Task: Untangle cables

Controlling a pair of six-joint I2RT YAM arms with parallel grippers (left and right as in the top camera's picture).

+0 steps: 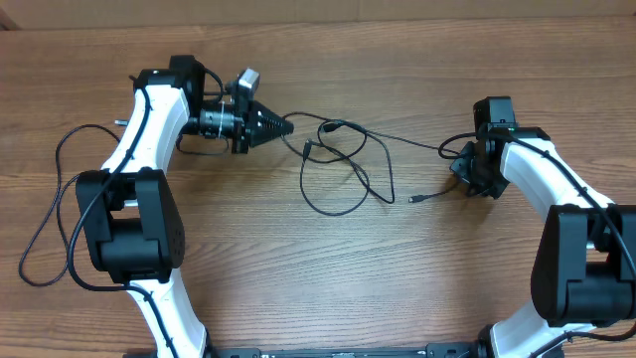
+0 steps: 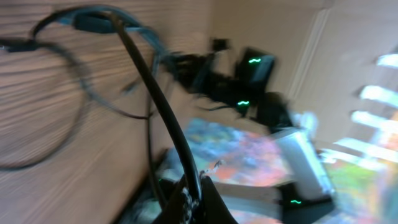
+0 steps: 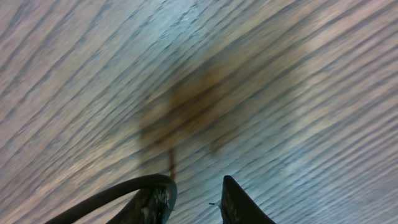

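Observation:
The thin black cables lie in loose loops on the wooden table between the two arms. One strand runs left into my left gripper, which is shut on it. In the left wrist view that cable rises from the closed left gripper toward a plug at the top left. Another strand leads right to my right gripper, and a small plug lies just left of it. In the right wrist view the right gripper is open above bare wood, with a black cord draped over the outside of its left finger.
A separate loose black cable loops over the table at the far left. The left arm's base and the right arm's base stand near the front edge. The table's far edge runs along the top.

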